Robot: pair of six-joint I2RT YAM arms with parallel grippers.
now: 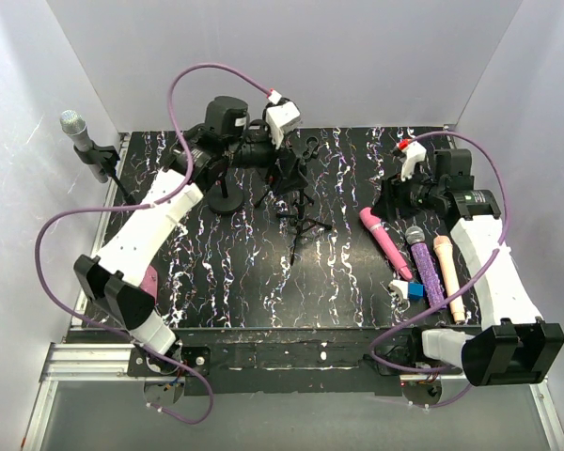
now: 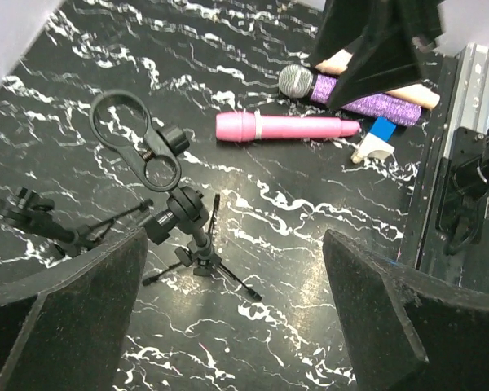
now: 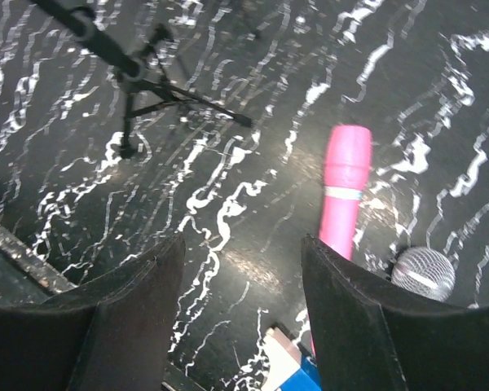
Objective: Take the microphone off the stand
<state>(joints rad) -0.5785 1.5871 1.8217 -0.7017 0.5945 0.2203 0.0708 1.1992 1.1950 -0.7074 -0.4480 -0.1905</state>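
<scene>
A black tripod stand (image 1: 299,202) stands mid-table; its ring clip (image 2: 134,134) is empty. It also shows in the right wrist view (image 3: 147,77). A grey-headed microphone (image 1: 78,136) sits in a clip on a stand at the table's far left edge, outside both wrist views. A pink microphone (image 1: 385,242) lies flat on the table and shows in both wrist views (image 2: 285,128) (image 3: 345,183). My left gripper (image 1: 291,162) is open and empty above the tripod stand (image 2: 236,309). My right gripper (image 1: 385,197) is open and empty, just left of the pink microphone (image 3: 240,301).
A purple glitter microphone (image 1: 425,265) and a peach one (image 1: 449,279) lie beside the pink one. A small blue and white block (image 1: 409,288) lies near them. A round-base stand (image 1: 227,199) stands by my left arm. White walls close in three sides.
</scene>
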